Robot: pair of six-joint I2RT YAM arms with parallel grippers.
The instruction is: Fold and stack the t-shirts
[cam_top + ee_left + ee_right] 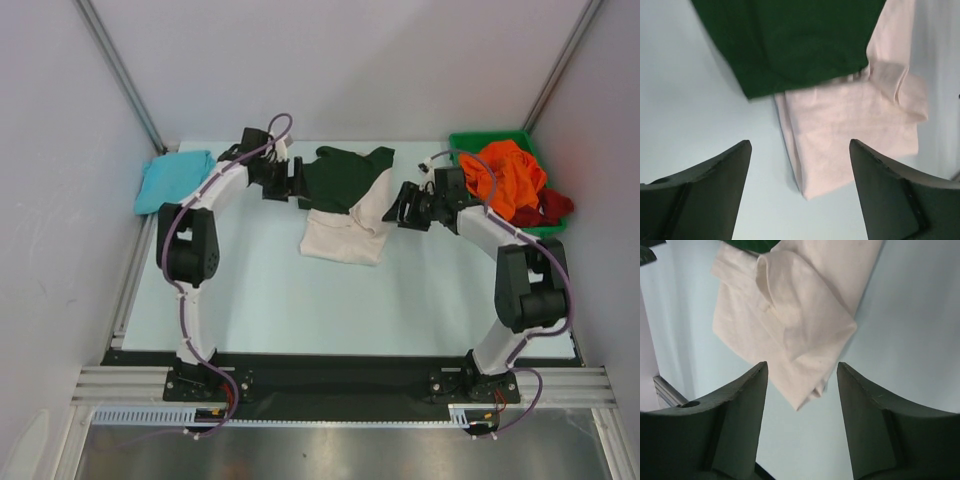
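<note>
My left jaws and right jaws both stand released, gripping nothing. The cream shirt lies between them on the bench, half folded, its green part bunched on top. I judge it unfinished. The teal shirt sits left of my left jaws. The orange shirt and red shirt wait in the bin, right of my right jaws.

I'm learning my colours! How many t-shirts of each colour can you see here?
Cream cloth t-shirt with dark green sleeves: 1
Teal cloth t-shirt: 1
Orange cloth t-shirt: 1
Dark red cloth t-shirt: 1
Total: 4
</note>
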